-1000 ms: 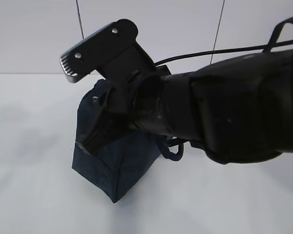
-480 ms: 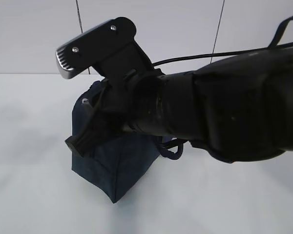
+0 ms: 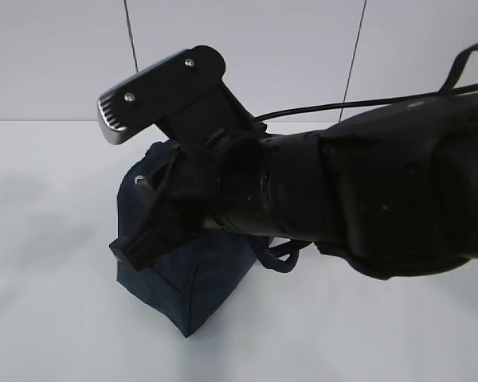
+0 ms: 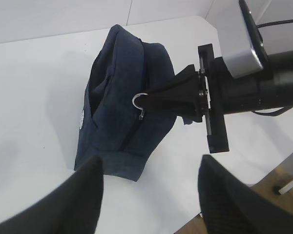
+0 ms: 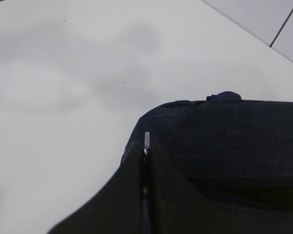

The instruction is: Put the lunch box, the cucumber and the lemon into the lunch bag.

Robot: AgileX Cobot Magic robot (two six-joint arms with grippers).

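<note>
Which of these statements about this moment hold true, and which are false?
1. The right gripper is shut on the metal ring pull of the boxy dark navy fabric lunch bag. True.
2. The left gripper has its fingers closed together. False: they stand apart with nothing between them.
3. A yellow lemon lies on the white table beside the bag. False: no lemon shows in any view.
4. The bag stands on the table. True.
5. The left gripper is touching the bag. False: in the left wrist view it hangs clear of the bag.
</note>
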